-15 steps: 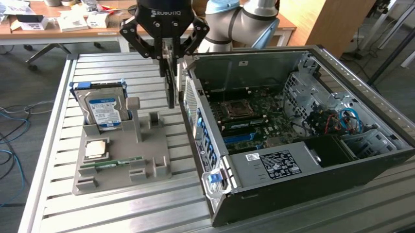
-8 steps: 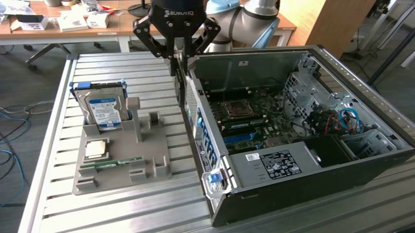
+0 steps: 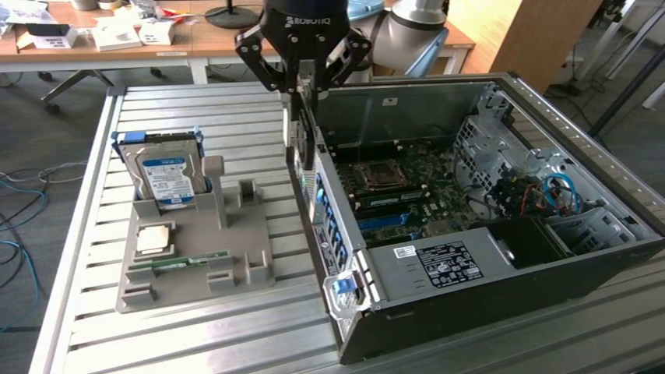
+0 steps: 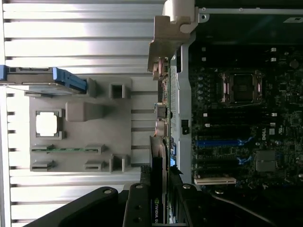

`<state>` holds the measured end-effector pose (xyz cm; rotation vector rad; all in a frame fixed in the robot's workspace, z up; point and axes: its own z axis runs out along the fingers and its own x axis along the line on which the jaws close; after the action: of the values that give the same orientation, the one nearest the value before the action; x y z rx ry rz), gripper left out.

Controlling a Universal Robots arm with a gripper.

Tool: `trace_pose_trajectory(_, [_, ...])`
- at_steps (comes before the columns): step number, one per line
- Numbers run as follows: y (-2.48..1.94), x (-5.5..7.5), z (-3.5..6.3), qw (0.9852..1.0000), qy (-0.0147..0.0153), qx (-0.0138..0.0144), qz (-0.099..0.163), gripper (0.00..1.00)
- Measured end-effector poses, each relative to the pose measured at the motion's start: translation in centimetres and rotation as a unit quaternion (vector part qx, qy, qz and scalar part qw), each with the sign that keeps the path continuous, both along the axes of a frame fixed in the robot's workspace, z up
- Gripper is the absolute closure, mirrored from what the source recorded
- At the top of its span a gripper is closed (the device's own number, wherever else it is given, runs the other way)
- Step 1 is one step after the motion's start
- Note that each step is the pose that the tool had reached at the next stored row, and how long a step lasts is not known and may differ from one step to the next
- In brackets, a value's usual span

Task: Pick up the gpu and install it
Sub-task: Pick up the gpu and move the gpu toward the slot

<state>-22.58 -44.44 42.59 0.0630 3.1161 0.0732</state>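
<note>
The gpu [image 3: 301,128] is hanging edge-on under the end effector [image 3: 304,84], which is pinching it from both sides w/ its black fingers [image 3: 260,58]. The card is sitting right over the open PC case's [image 3: 582,241] wall that faces the parts tray, at the far end of that wall in the exterior view. Can't tell whether it is touching the wall. In the wrist view the gpu [image 4: 161,156] is showing as a thin strip: black cooler w/ a green logo near the end effector [image 4: 160,187], green board edge beyond it, and the silver bracket [image 4: 173,23] at the far end. The case is lying on its side w/ the cover off, exposing the motherboard [image 3: 416,187] w/ its CPU socket [image 3: 376,175] and blue slots [image 3: 390,222]; the PSU [image 3: 437,261] w/ a white label is sitting at the near end. Toward the exterior view's left, a gray parts tray [image 3: 244,269] is resting on the slatted metal bench [image 3: 187,335], just beside the case. The tray is holding a hard drive [image 3: 167,175] w/ a blue-white label standing upright, a square silver CPU [image 3: 154,238] lying flat, and a thin green memory stick [image 3: 192,261] lying in its slot. Wooden desks [image 3: 114,47] w/ small boxes are standing in the bkgd.
</note>
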Motion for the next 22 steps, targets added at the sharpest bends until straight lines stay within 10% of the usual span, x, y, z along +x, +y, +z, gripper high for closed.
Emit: trace_pose_trajectory(22, [0.00,5.5,0.00,1.0000,0.0000,0.0001,0.000,0.73])
